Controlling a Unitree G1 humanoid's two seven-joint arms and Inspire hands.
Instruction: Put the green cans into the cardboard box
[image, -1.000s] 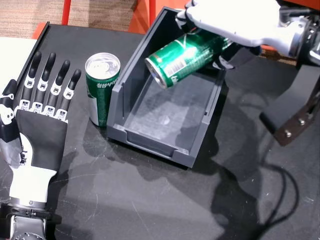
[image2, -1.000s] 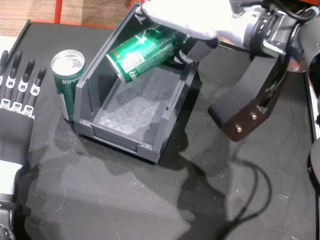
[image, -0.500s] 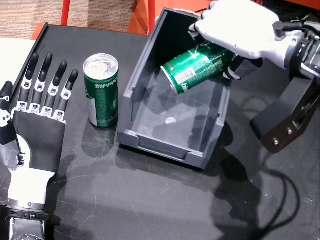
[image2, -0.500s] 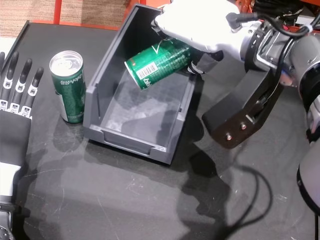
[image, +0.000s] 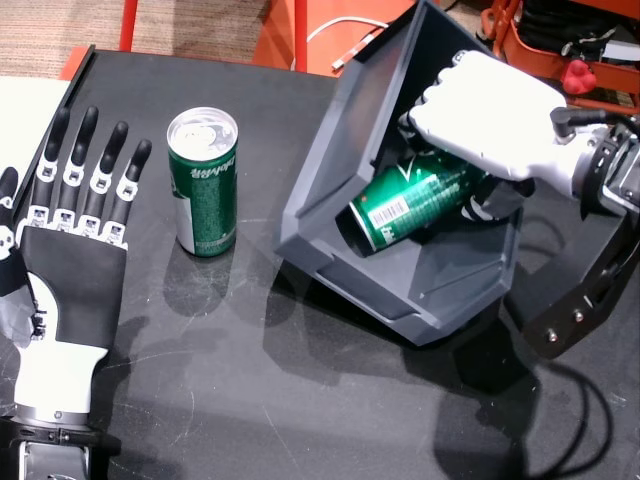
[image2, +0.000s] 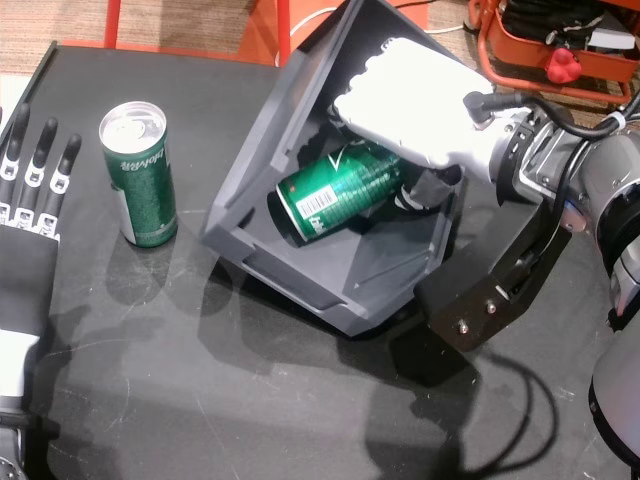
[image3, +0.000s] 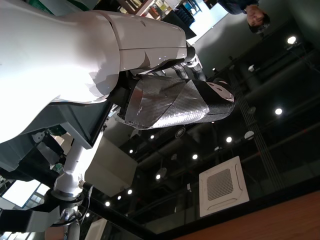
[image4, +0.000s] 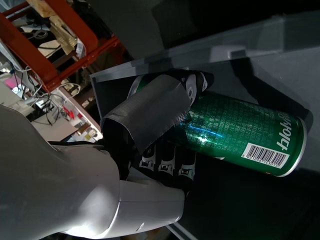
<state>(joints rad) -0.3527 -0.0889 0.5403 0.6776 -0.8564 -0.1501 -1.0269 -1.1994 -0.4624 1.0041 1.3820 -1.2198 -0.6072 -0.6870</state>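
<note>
Right hand (image: 490, 125): reaching into the box, fingers wrapped round a green can; wrist view shows thumb over the can body, other fingers under it. Clamped on it.
Held can (image: 410, 203): lying on its side inside the box (image: 330, 150), barcode end toward the box's low front lip, other end buried in the palm. Long axis runs roughly front-to-back of the box, slanted. Touching the box floor or just above it: can't tell.
Box: dark grey bin, not sitting flat; tipped and skewed in both head views, far wall up high, open front facing the near-left. Probably pushed by the hand or can; judgement only.
Second can (image: 203, 180): upright on the black table (image: 300, 400), well left of the box, outside it, not yet placed.
Left hand (image: 70, 230): flat, fingers spread and straight, holding nothing, resting at the table's left edge. Just beside the upright can, can to its right.
Key relation: standing can far nearer the left hand than the right; box lies beyond it to the right.
Step in hand: dropping off can one; seems nearly done, needs release only.
Risk: box rocking or sliding further on release; can rolling toward the open front.
Progress: abt halfway, one can left.
</note>
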